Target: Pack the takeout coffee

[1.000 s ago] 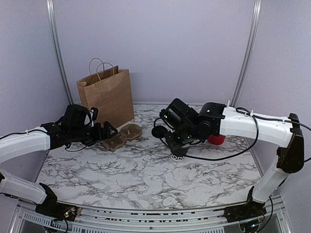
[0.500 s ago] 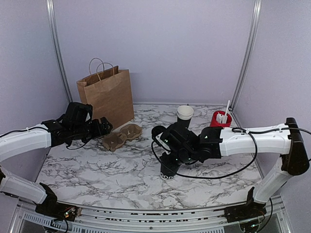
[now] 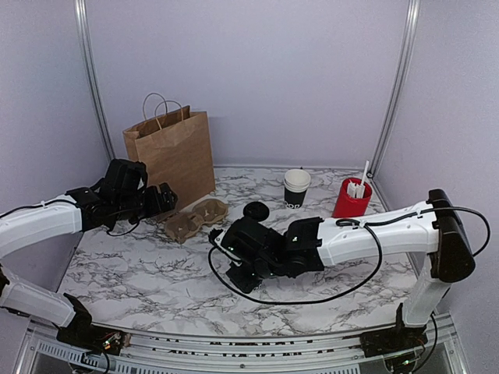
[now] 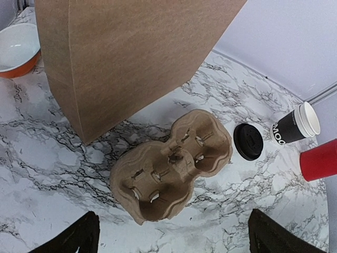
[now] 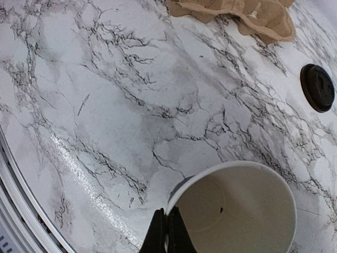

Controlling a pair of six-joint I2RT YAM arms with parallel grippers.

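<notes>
Right gripper (image 5: pixel 166 231): fingers pressed together, pinching the white rim of the coffee cup (image 5: pixel 237 211). The cup's mouth is uncovered and its inside is white. In the top view, gripper and cup sit low at the front centre of the marble table (image 3: pixel 140 284); cannot tell whether the cup's base touches it. The black lid (image 3: pixel 256 211) lies flat farther back, well apart from the cup and near the cardboard carrier (image 3: pixel 195 219).

Left gripper (image 3: pixel 167 199): jaws spread wide, holding nothing, hovering just left of the carrier. The paper bag (image 3: pixel 171 152) stands upright behind. Back right are a cup stack (image 3: pixel 296 187) and a red cup (image 3: pixel 351 200) with white sticks. An orange bowl (image 4: pixel 16 50) sits beside the bag.
</notes>
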